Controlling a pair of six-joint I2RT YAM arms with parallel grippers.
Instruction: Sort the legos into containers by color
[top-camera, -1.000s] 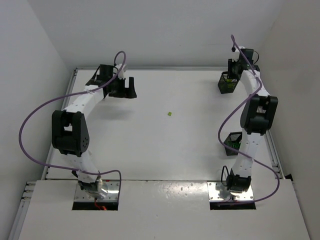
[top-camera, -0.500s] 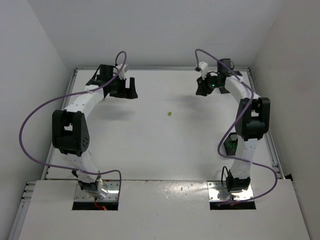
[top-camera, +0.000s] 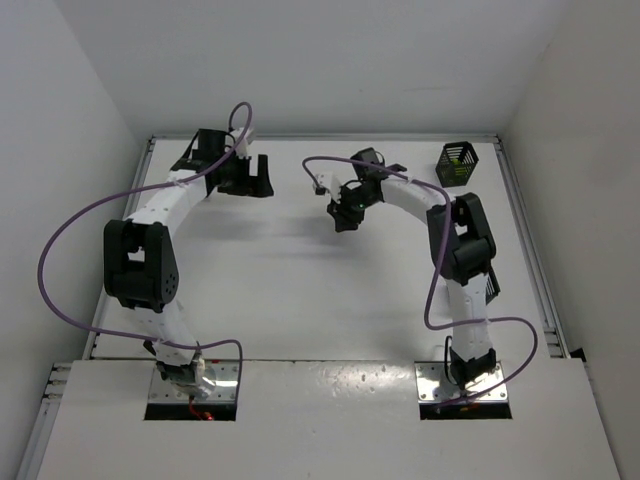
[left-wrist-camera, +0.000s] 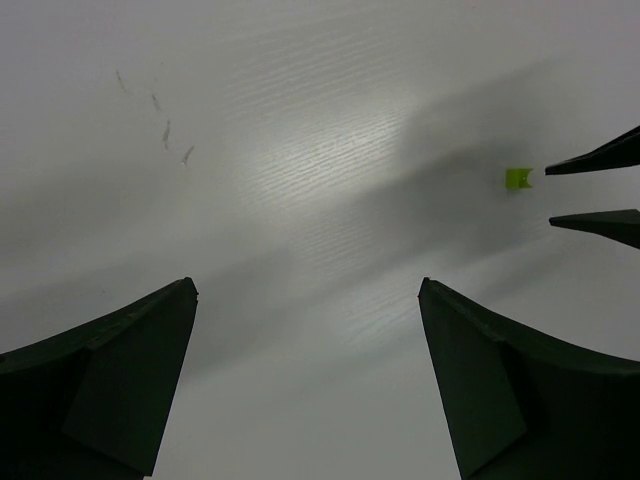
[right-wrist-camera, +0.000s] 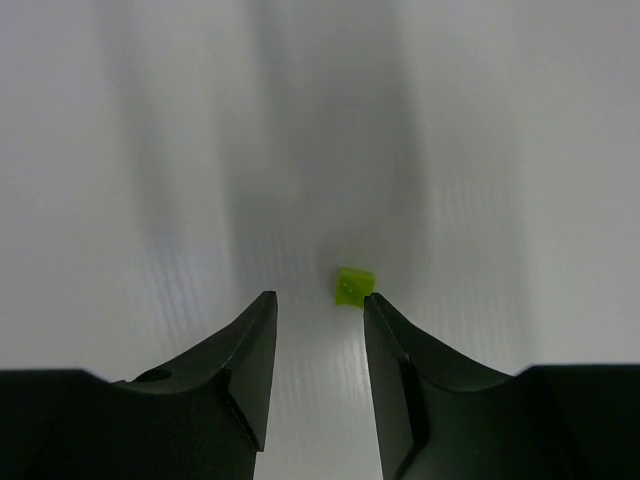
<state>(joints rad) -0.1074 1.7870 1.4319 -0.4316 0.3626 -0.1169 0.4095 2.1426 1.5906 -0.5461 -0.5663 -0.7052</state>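
Observation:
One tiny yellow-green lego (right-wrist-camera: 354, 286) lies on the white table, just ahead of my right gripper's (right-wrist-camera: 320, 297) right fingertip and a little off its gap. The right gripper (top-camera: 344, 218) is open and empty, low over the table's middle back, and hides the lego in the top view. My left gripper (top-camera: 262, 180) is wide open and empty at the back left. In its wrist view (left-wrist-camera: 305, 285) the same lego (left-wrist-camera: 518, 178) shows at the right, with the right gripper's fingertips (left-wrist-camera: 600, 160) beside it. A black slatted basket (top-camera: 455, 165) stands at the back right.
White walls enclose the table at the back and both sides. Purple cables loop over both arms. The right arm's upper link (top-camera: 462, 240) stands over the right side of the table and hides what lies behind it.
My right arm swung from the back-right black basket leftward to the table's middle and came down by the yellow-green lego. The left arm has not moved.

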